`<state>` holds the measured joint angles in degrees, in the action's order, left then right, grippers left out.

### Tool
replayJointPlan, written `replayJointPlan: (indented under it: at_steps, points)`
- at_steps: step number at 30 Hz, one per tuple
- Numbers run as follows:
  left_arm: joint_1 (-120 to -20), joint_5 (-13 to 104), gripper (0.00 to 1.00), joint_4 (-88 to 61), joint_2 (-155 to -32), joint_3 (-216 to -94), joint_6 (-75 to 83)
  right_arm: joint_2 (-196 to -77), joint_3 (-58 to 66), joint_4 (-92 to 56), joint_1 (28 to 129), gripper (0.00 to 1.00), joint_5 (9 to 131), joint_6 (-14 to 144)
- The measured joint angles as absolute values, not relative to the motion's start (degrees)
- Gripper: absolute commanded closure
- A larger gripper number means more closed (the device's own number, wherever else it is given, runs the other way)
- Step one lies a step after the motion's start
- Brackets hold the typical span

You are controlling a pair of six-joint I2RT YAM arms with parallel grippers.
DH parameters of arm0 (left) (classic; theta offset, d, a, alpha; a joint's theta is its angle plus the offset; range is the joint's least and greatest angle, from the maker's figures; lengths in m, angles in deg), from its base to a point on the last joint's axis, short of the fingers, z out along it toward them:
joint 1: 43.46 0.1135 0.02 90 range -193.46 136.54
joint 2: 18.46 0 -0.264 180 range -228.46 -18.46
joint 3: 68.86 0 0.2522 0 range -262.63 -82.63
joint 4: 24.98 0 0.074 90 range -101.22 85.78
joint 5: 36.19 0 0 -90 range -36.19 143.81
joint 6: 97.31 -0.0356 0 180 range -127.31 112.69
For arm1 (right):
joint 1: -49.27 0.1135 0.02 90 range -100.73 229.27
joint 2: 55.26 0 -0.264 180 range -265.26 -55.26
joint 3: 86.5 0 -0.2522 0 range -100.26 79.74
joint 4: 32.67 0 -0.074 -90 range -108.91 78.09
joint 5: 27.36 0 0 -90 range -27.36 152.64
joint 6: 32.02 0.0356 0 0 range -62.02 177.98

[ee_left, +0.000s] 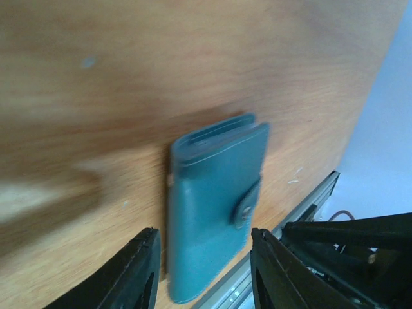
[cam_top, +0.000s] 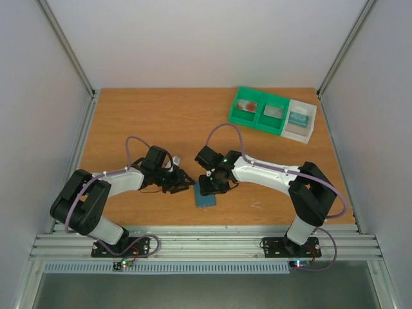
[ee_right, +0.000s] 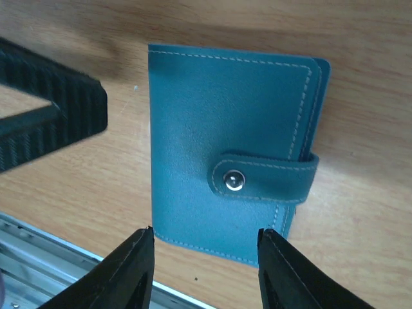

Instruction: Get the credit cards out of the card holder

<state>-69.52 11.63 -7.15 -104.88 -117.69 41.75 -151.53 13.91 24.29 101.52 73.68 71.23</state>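
Note:
The card holder (cam_top: 206, 196) lies flat and closed on the wooden table near the front edge, its snap strap (ee_right: 264, 178) fastened. In the left wrist view the card holder (ee_left: 215, 206) is blurred and shows between the fingers. My left gripper (cam_top: 184, 180) sits just left of it, jaws open and empty. My right gripper (cam_top: 210, 187) hovers over its far end, open, with the card holder (ee_right: 228, 129) just ahead of the fingertips. A reddish credit card (cam_top: 247, 105) lies in the green tray's left compartment. Any cards inside the holder are hidden.
The green two-compartment tray (cam_top: 259, 122) stands at the back right, with a grey piece (cam_top: 273, 112) in its right compartment. Beside it a white tray (cam_top: 311, 122) holds a teal piece (cam_top: 297, 118). The metal rail (cam_top: 193, 243) runs along the table's front edge, close to the holder.

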Motion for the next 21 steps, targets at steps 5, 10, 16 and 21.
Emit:
replayJointPlan:
  at_steps: [5,10,16,21]
  points:
    - [-69.52,12.05,0.6,-8.83,-104.88,-112.89,42.27,-154.63,12.23,23.92,101.82,0.62,73.29,71.34]
    - [-69.52,11.85,0.61,-12.0,-104.88,-110.39,43.67,-157.21,10.72,23.94,101.85,0.64,72.48,71.36]
    - [-69.52,11.92,0.63,-15.01,-105.05,-109.48,45.33,-160.64,9.43,24.4,101.87,0.62,72.31,71.43]
    - [-69.52,11.02,0.68,-19.45,-106.8,-109.0,47.49,-162.22,7.53,25.32,102.0,0.68,71.26,71.15]
